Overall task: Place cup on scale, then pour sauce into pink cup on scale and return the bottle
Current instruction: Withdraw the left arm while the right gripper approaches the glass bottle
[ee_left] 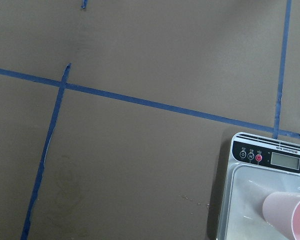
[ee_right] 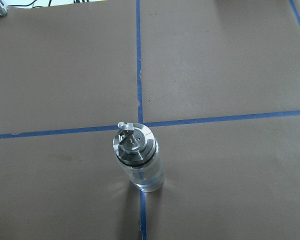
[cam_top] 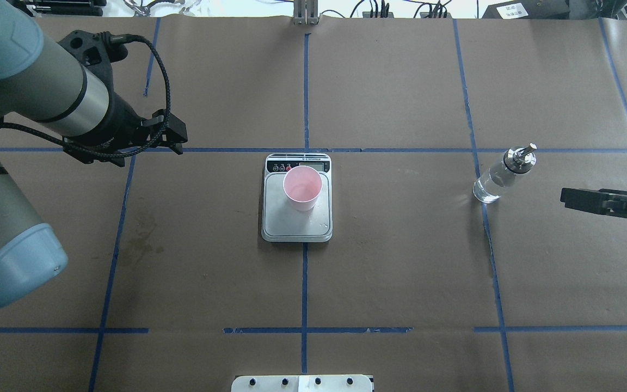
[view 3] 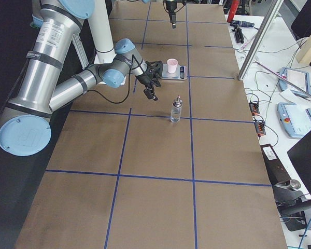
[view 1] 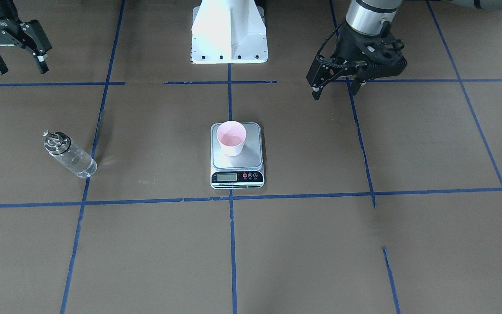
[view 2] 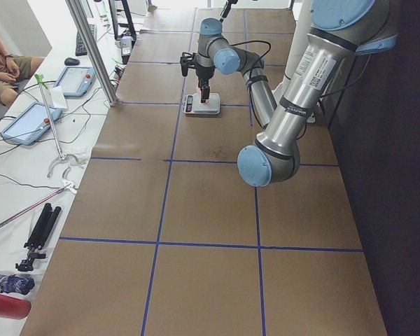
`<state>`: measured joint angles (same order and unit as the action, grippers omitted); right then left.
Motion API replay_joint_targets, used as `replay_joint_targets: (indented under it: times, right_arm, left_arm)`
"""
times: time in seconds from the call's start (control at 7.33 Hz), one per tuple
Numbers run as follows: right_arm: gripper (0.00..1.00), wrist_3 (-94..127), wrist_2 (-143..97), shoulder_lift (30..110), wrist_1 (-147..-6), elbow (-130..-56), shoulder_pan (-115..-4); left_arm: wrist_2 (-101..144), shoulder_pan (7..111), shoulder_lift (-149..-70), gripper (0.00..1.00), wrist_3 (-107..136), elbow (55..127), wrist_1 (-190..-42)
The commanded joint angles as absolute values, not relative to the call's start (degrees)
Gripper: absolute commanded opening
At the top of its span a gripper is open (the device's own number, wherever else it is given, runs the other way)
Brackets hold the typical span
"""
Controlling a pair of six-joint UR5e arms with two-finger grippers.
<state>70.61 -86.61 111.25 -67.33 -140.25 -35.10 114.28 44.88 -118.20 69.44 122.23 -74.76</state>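
The pale pink cup (view 1: 231, 138) stands upright on the silver-grey scale (view 1: 251, 153), toward the platform's display end. The clear glass bottle (view 1: 70, 155) with its metal spout cap stands upright on the table paper, far off to the robot's right of the scale. My left gripper (view 1: 336, 93) hangs open and empty above the table, off to the robot's left of the scale and apart from the cup. My right gripper (view 1: 22, 69) is open and empty too, hovering short of the bottle (ee_right: 138, 161), which its wrist camera sees from above.
Brown paper with blue tape lines (cam_top: 305, 272) covers the table. The robot's white base (view 1: 229, 32) sits at the table's edge behind the scale. In the side views, tablets, cables and a person's seated legs (view 2: 3, 70) lie beyond the table's edge.
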Motion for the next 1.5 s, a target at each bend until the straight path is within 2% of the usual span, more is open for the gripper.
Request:
replay_joint_targets:
  times: [0.0, 0.41, 0.68, 0.95, 1.36]
  right_arm:
    - [1.0, 76.0, -71.2, 111.3, -67.1, -137.7, -24.2]
    - [1.0, 79.9, -58.2, 111.2, -66.9, -134.8, -17.0]
    - [1.0, 80.4, -48.4, 111.3, -55.1, -125.0, -13.2]
    - [1.0, 79.2, -44.6, 111.0, -39.5, -114.4, -11.1]
    - [1.0, 74.4, -38.8, 105.4, -37.0, -107.3, -10.8]
  left_arm:
    - [114.2, 47.4, -113.0, 1.0, 57.7, 124.9, -74.6]
    - [114.6, 57.3, -106.1, 1.0, 29.5, 125.2, -74.4]
    - [116.1, 63.7, -102.1, 1.0, 10.4, 123.8, -74.9]
    - [115.7, 65.0, -100.1, 1.0, 6.7, 120.7, -77.0]
    - [115.7, 65.0, -99.9, 1.0, 6.6, 117.2, -80.9]
